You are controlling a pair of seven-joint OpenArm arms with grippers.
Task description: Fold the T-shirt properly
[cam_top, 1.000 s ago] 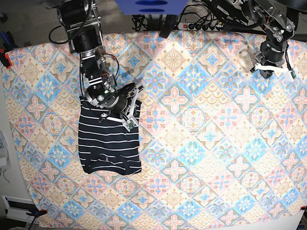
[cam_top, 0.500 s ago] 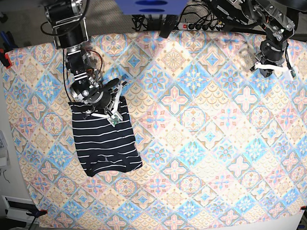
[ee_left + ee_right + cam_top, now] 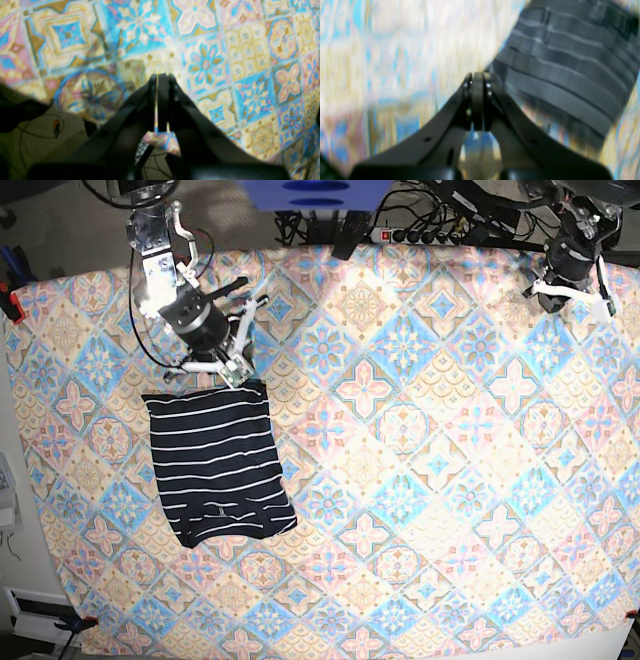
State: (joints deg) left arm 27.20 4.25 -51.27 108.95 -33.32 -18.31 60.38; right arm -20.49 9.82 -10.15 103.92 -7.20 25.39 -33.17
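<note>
- I see the T-shirt lying flat on the tablecloth, on the left part of the base view. It is folded to a compact, roughly rectangular shape, a little tilted, with its white stripes running across it.
- The right gripper stands just above the upper edge of the T-shirt in the base view, in the air over the table. I see no fabric in it.
- In the right wrist view the right gripper has its jaws pressed together with nothing between them. The T-shirt lies beyond and to the right of the tips. This picture is strongly blurred, so I cannot tell if the tips touch the shirt edge.
- The left gripper is at the far upper right corner of the base view, well apart from the T-shirt, over the tablecloth near its edge.
- In the left wrist view the left gripper is also closed, with only a thin slit between the jaws and nothing held. Under it is the patterned tablecloth; at the lower left I see floor with some cables.
</note>
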